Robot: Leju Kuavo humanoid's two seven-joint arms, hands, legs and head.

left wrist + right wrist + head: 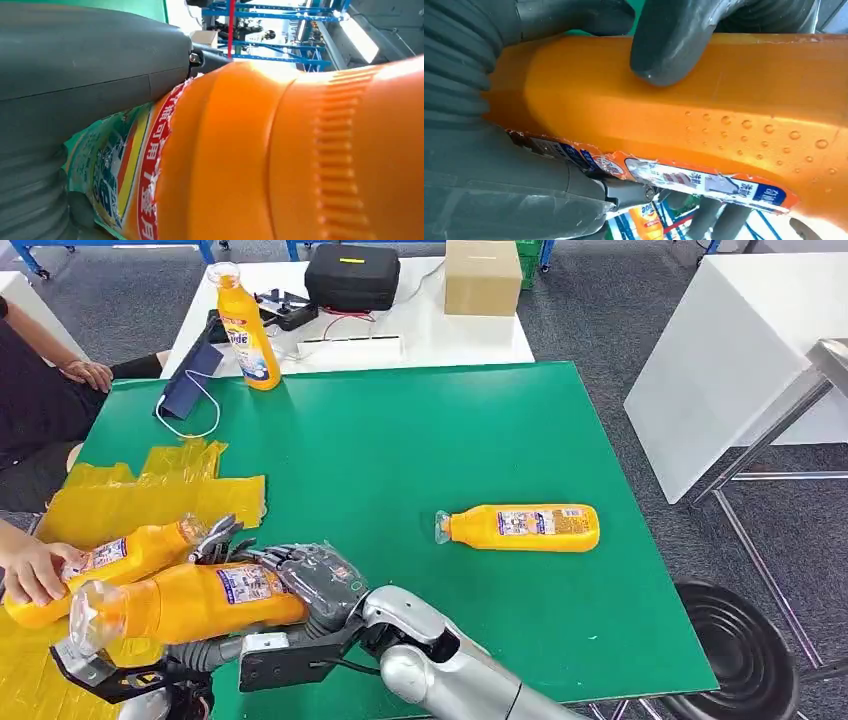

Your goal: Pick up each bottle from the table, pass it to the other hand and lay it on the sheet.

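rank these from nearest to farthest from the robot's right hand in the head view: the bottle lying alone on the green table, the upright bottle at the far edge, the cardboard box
Measured from the right hand:
1. Lying bottle, out to the hand's right on the green table.
2. Upright bottle, at the table's far left edge.
3. Cardboard box, on the white table behind, far right.

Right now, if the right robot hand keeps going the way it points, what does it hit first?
Probably the second bottle lying on the yellow sheet, which a person's hand is holding. The right robot hand points left, gripping its own bottle; depth is unclear.
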